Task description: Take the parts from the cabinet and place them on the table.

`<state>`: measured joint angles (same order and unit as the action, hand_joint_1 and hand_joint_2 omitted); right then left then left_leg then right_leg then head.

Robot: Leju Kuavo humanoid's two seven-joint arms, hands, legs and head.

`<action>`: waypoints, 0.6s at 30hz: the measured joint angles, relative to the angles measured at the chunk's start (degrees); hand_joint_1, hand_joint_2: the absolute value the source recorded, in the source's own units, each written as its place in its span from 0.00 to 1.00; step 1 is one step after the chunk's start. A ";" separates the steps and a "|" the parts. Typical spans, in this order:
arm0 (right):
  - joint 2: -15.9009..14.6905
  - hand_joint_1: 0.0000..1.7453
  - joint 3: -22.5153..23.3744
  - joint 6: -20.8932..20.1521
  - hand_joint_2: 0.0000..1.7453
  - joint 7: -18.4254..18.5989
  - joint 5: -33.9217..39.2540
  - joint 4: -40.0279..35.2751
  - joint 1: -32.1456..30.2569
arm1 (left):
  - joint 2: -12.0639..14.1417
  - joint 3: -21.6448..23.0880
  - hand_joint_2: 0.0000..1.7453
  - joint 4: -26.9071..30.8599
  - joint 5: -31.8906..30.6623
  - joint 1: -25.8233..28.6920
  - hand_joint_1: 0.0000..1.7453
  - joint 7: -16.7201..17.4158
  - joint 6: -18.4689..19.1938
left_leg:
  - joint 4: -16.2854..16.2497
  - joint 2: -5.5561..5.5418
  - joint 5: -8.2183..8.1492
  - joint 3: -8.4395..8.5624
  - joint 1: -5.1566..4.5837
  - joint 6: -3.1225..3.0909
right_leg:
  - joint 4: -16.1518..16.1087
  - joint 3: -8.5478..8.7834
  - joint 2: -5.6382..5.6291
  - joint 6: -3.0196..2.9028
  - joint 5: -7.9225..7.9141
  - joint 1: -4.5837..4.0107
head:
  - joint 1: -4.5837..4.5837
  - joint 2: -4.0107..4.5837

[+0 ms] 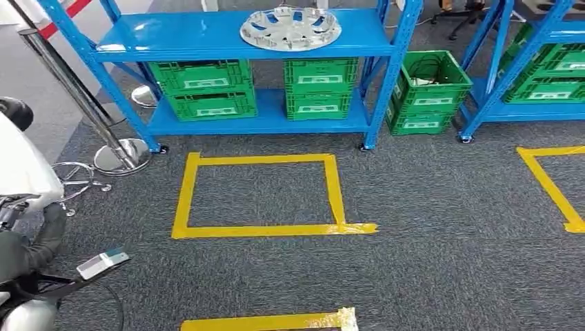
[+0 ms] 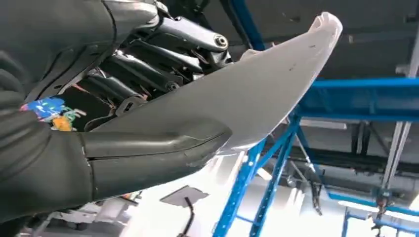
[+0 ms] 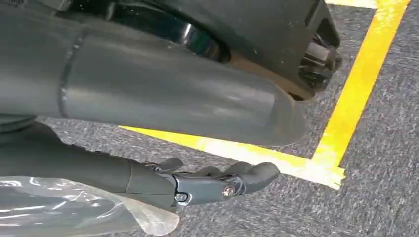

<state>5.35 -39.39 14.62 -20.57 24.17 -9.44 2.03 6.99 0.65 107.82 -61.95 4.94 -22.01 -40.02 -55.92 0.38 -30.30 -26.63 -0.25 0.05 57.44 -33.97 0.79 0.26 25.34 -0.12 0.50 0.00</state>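
Observation:
My left hand (image 2: 123,98) grips a long, curved white part (image 2: 267,84), with the thumb (image 2: 158,148) on one face and the dark fingers (image 2: 163,54) on the other. In the head view the same white part (image 1: 21,165) sits at the far left, above my left arm (image 1: 31,252). A silver wheel cover (image 1: 290,28) lies on top of the blue cabinet shelf (image 1: 179,38). My right hand (image 3: 188,108) hangs over the grey carpet with its fingers (image 3: 222,182) apart from the thumb and nothing in it.
Green crates (image 1: 203,88) fill the cabinet's lower shelf, and two more (image 1: 428,93) stand stacked to its right. A yellow tape square (image 1: 186,193) marks the carpet in front. A metal post with a round base (image 1: 121,155) stands at the left. Another blue rack (image 1: 545,69) is at the far right.

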 joint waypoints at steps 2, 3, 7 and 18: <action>0.07 0.00 -0.02 -0.02 0.00 0.20 0.00 0.00 -0.12 | 0.13 0.11 1.00 -0.02 0.68 0.04 1.00 -0.20 0.00 | 0.94 0.10 1.33 -0.31 0.45 -0.94 | 0.00 -0.26 0.00 0.73 -0.36 -0.02 | 0.04 0.00; 0.07 0.00 -0.02 -0.02 0.00 0.31 0.00 0.00 -0.14 | 0.13 0.28 1.00 -0.04 0.83 -0.07 1.00 -0.29 0.00 | 1.05 0.27 1.82 -0.72 0.45 -1.28 | 1.16 -1.31 -0.43 1.04 1.17 0.12 | 0.11 0.00; 0.07 0.00 -0.04 -0.02 0.00 0.48 0.00 0.00 -0.16 | 0.11 0.72 1.00 -0.37 1.20 0.01 1.00 -0.39 0.00 | 0.78 0.26 3.77 -3.26 0.38 -1.65 | 16.91 -6.93 -0.67 1.78 10.21 0.31 | 0.55 0.00; 0.07 0.00 -0.04 -0.31 0.00 -0.22 0.61 -0.02 -0.34 | 0.94 1.03 1.00 -0.68 1.53 0.15 1.00 1.33 0.00 | -2.16 0.09 4.27 -6.56 0.40 1.07 | -0.42 4.23 -0.69 -0.54 3.52 0.72 | 0.39 0.00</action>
<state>5.42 -39.43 14.32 -20.79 24.78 -9.46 1.69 7.93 1.68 107.14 -60.41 5.09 -20.68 -40.02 -58.08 0.47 -26.04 -33.19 0.15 1.11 57.02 -29.73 0.10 -0.28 28.86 0.60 0.90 0.00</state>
